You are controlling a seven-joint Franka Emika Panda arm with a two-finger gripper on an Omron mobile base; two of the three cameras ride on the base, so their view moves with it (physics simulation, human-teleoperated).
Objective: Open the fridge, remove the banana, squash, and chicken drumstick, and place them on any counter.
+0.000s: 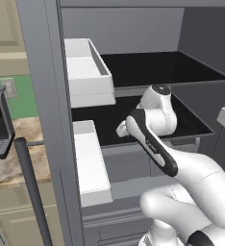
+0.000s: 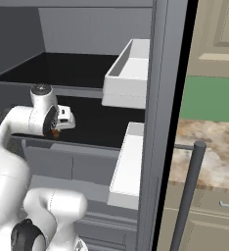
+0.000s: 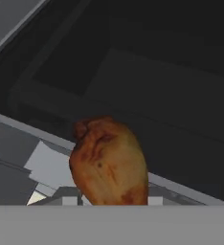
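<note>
Open shelf (image 1: 109,126), door bins (image 1: 88,72) aside

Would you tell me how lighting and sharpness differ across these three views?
Hand view: dim fridge interior, soft and grainy, with only the drumstick well lit. Left base view: flat, even light, black shelves without glare. Right base view: the same, with the counter brighter and its pattern blurry.

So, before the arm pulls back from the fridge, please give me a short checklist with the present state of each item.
1. Fridge door open: ok.
2. Drumstick at the gripper: ok, it sits close between the tips in the hand view.
3. Grip firmly closed on it: cannot tell.
4. Drumstick lifted off the shelf: cannot tell.
5. Door bins beside the arm, clear path out: cannot tell.
6. Counter free for placing: ok, bare stone shows.
</note>
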